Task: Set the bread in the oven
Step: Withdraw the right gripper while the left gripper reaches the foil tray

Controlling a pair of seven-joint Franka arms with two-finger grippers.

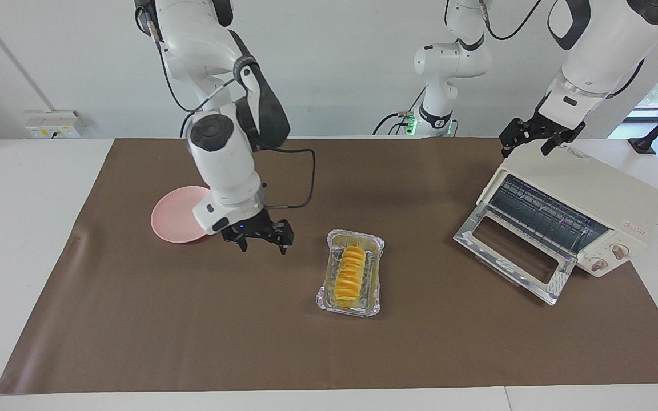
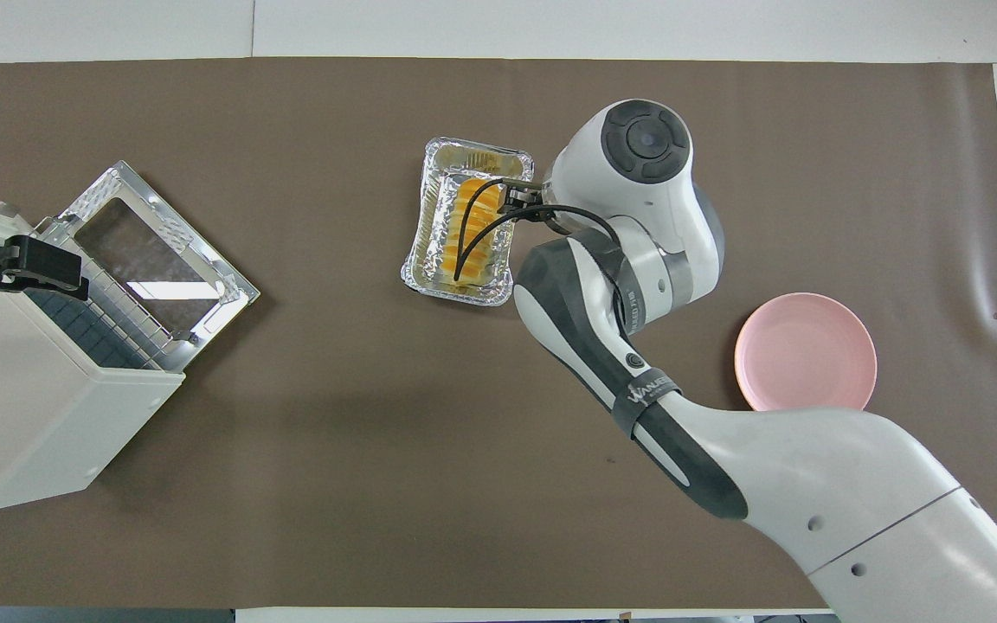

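Two arms are working over a worktop (image 1: 26, 240) that is carrying a brown mat (image 1: 192, 342). The oven (image 1: 626, 205) is sitting at the left arm's end, its glass door (image 1: 514, 254) hanging open with the rack showing inside. The left hand (image 1: 526, 140) is hovering over the oven's top, nearer the knob edge of it, fingers spread and empty. The pink plate (image 1: 172, 220) is lying at the right arm's end. The right hand (image 1: 260, 240) is hanging well above the mat between plate and foil tray (image 1: 379, 245), fingers apart, gripping nothing. The bread (image 1: 349, 274) is lying lengthwise in the tray, mid-mat, untouched.
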